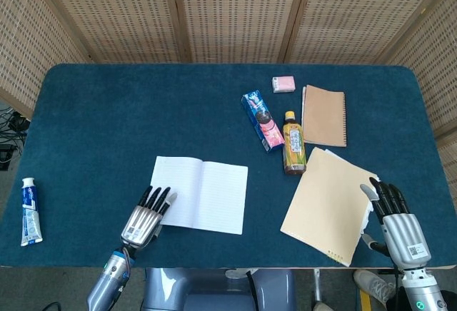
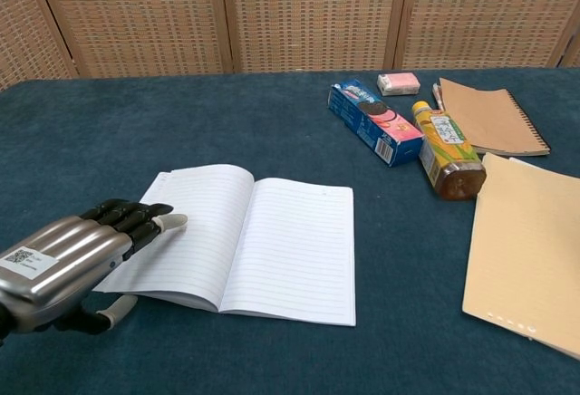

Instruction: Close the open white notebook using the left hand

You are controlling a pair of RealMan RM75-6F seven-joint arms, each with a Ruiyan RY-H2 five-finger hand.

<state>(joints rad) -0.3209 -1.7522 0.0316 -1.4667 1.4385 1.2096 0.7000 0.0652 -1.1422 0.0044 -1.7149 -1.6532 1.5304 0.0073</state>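
The white notebook [image 1: 201, 194] [image 2: 245, 239] lies open and flat, lined pages up, near the table's front edge. My left hand [image 1: 146, 217] [image 2: 71, 259] is at its front left corner, palm down, with its fingertips [image 2: 166, 222] over the left page's edge and its thumb at the page's underside; whether it lifts the page I cannot tell. My right hand [image 1: 397, 220] rests open at the front right, beside a tan folder [image 1: 328, 205], holding nothing.
A toothpaste tube [image 1: 28, 211] lies at the far left edge. Behind the notebook to the right are a blue cookie box [image 1: 262, 120], a bottle [image 1: 293, 142], a brown spiral notebook [image 1: 324, 115] and a pink eraser [image 1: 283, 84].
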